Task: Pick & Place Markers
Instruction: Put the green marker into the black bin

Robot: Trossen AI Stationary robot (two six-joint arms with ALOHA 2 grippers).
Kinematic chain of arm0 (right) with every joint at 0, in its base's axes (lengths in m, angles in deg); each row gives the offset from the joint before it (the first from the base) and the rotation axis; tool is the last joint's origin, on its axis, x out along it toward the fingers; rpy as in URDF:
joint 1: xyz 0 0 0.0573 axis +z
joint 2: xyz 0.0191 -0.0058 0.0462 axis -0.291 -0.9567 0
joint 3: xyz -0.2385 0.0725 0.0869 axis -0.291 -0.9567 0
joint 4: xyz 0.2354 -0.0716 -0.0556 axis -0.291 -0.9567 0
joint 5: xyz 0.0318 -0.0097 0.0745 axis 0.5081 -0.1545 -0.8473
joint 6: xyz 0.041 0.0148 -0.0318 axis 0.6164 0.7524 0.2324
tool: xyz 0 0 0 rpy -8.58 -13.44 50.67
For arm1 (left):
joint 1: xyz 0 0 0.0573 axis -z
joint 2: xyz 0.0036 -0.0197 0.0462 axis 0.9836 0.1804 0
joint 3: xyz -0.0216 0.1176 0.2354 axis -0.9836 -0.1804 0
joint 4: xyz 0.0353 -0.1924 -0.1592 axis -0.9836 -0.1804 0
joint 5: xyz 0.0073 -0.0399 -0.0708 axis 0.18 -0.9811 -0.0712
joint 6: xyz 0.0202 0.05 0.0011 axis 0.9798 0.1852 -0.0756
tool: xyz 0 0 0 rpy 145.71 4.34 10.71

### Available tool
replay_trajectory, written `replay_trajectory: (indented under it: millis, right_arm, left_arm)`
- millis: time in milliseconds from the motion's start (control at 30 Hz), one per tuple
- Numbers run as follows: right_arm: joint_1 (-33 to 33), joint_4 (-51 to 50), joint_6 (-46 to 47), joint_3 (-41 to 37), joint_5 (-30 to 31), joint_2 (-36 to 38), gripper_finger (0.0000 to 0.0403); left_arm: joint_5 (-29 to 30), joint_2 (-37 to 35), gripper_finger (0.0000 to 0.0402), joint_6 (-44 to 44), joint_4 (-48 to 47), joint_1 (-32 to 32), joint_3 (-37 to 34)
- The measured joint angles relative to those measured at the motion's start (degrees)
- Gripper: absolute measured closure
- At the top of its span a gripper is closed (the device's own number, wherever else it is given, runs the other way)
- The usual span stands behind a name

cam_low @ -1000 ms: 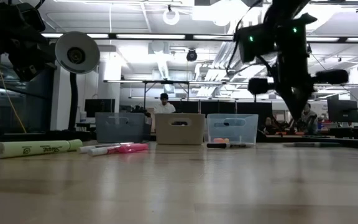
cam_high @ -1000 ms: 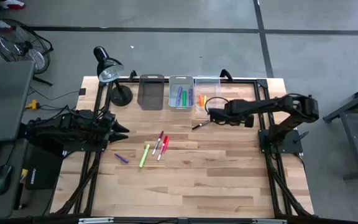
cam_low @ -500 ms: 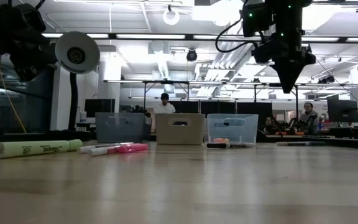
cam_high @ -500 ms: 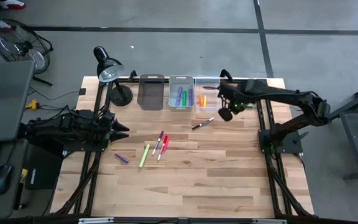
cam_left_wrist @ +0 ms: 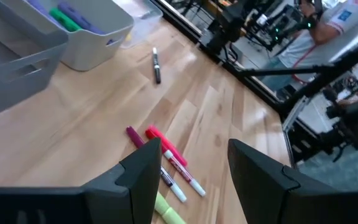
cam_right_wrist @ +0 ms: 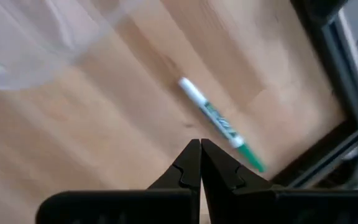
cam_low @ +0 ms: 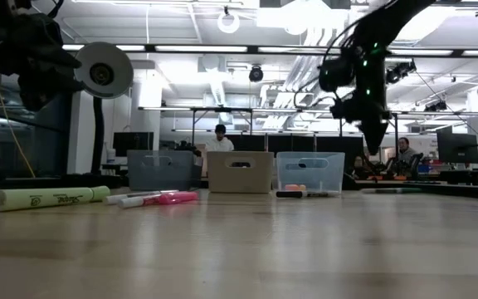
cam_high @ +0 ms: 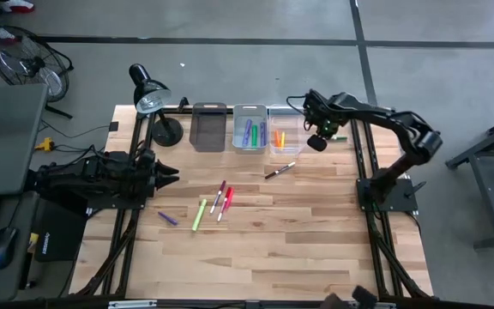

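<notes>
Right gripper (cam_right_wrist: 200,149): we see its two fingers pressed tip to tip, nothing between them. It hangs above the back right of the table (cam_high: 316,223), at about 2 o'clock from the table's middle, just right of the clear bin (cam_high: 285,129).

Below it on the wood, toward 1 o'clock of the fingertips in the wrist view, lies a green-and-white marker (cam_right_wrist: 221,124), apart from the fingers.

Outward: a black-and-white marker (cam_high: 280,170) lies loose at 7 o'clock from the gripper. The middle bin (cam_high: 250,128) holds green and purple markers; the clear bin holds orange ones.

Near table centre we note a cluster: pink and red markers (cam_high: 222,199), a lime highlighter (cam_high: 199,215), a purple marker (cam_high: 168,218).

Left gripper (cam_left_wrist: 188,171): fingers partly open, empty, at 9 o'clock of the table, facing the cluster.
</notes>
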Motion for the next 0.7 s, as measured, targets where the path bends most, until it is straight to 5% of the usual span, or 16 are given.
replay_trajectory:
  millis: [300, 700]
  right_arm:
    - [-2.24, 4.58, -23.21, 0.0, 2.85, -9.02, 0.0389]
    - [-3.24, 13.97, -39.33, -0.04, 8.75, -12.83, 0.0191]
  left_arm:
    - [0.09, 0.0, 0.0218, -4.46, 0.0, -0.02, 0.0]
    - [0.05, -0.01, 0.0218, -4.7, 0.0, 0.0, 0.0]
